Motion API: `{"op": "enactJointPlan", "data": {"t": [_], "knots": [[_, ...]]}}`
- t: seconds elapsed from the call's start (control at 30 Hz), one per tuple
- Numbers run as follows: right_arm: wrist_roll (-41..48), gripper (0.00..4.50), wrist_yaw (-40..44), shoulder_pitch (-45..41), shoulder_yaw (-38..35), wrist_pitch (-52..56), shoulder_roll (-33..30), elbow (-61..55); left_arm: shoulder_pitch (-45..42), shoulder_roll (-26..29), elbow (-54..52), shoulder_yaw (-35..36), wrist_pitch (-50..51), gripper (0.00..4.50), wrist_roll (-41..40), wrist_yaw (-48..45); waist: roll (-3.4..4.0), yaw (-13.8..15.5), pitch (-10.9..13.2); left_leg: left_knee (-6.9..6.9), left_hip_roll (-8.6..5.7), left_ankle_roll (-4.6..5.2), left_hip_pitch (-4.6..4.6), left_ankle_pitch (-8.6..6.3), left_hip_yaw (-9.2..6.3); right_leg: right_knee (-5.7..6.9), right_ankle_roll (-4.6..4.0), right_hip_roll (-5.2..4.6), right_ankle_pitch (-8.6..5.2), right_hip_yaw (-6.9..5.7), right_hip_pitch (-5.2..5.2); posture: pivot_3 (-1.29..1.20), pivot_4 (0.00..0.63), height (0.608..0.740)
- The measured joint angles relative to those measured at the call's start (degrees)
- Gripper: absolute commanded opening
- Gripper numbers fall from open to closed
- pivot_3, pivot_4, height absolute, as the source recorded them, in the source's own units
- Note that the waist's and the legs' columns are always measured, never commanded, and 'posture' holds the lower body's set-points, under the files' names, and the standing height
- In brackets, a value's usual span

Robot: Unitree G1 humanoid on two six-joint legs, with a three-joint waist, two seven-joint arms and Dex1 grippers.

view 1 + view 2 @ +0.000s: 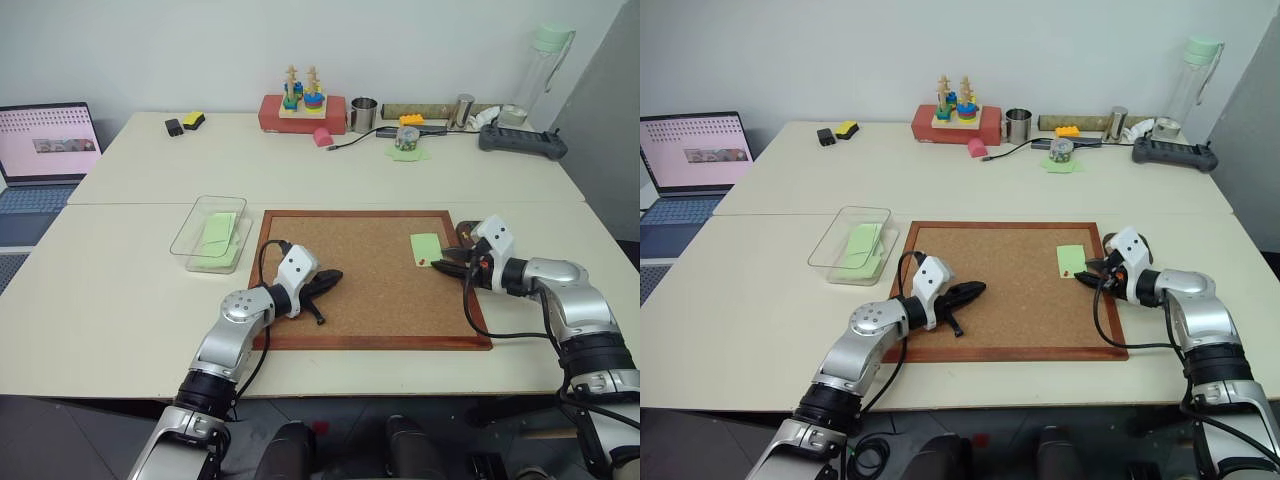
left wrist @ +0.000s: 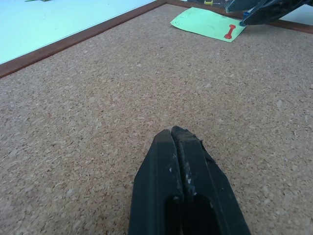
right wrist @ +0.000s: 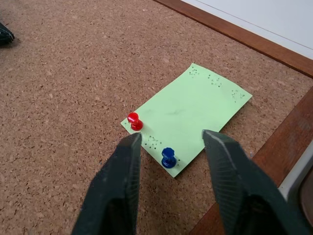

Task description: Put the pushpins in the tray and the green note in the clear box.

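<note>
Thin green note (image 3: 188, 117) on grainy cork board (image 3: 73, 88) — round-headed red pushpin (image 3: 134, 121).

Legible text, labels, brands, numbers, signs: none were readable. The laptop screen (image 1: 50, 143), left of the cork board (image 1: 372, 275), carried rows of small marks on pink, too small to make out. The green note (image 3: 188, 113) on the cork board bore faint dotted pin marks near its corners, forming no characters.
</note>
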Motion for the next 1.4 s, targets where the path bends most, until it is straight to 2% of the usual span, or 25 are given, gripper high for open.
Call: {"op": "enactJointPlan", "data": {"t": [0.13, 0.23, 0.7, 1.13, 1.27, 1.4], "knots": [[-0.1, 0.44, 0.0, 0.0, 0.0, -0.8, 0.0, 0.1, 0.0, 0.0, 0.0, 0.0, 0.0, 0.0, 0.0, 0.0, 0.0, 0.0, 0.0, 0.0, 0.0, 0.0, 0.0, 0.0, 0.0, 0.0, 0.0, 0.0, 0.0, 0.0, 0.0, 0.0, 0.15, 0.74], [-0.6, 0.04, 0.3, 0.0, 0.1, -1.6, 0.0, 0.2, 0.0, 0.0, 0.0, 0.0, 0.0, 0.0, 0.0, 0.0, 0.0, 0.0, 0.0, 0.0, 0.0, 0.0, 0.0, 0.0, 0.0, 0.0, 0.0, 0.0, 0.0, 0.0, 0.0, 0.0, 0.15, 0.74], [1.1, 0.04, 1.6, 0.5, -0.4, 1.3, -1.1, -1.9, 0.0, 0.0, -0.2, -0.1, 0.0, 0.0, 0.2, 0.0, 0.0, 0.0, 0.0, -0.01, 0.0, 0.0, -0.02, 0.0, -0.01, -0.01, 0.0, -0.01, 0.0, -0.01, -0.01, 0.0, 0.15, 0.74], [6.9, 0.04, 1.8, 0.4, -5.8, 7.6, -2.0, -7.7, 0.2, -0.4, -0.2, -0.1, -0.2, 0.0, 0.6, 0.2, 0.0, 0.1, 0.0, 0.0, 0.0, 0.0, -0.02, 0.0, -0.01, -0.01, 0.01, -0.02, -0.01, -0.01, 0.0, 0.0, 0.15, 0.74], [7.3, 0.04, -0.4, -0.7, -7.6, 9.1, -2.1, -7.0, 0.2, -0.4, -0.1, -0.1, -0.2, 0.0, 0.6, 0.2, 0.01, 0.1, 0.0, 0.0, 0.0, 0.0, -0.01, 0.0, 0.0, -0.01, 0.01, -0.03, 0.0, 0.0, 0.0, 0.0, 0.15, 0.74], [4.5, 0.04, -6.3, -4.4, -8.5, 8.0, -2.3, -1.3, 0.3, -0.5, -0.2, 0.0, -0.3, 0.0, 0.7, 0.3, 0.02, 0.1, 0.0, 0.0, -0.01, 0.0, -0.01, 0.0, 0.02, -0.02, 0.0, -0.02, 0.0, 0.0, 0.0, 0.0, 0.15, 0.74]]}}
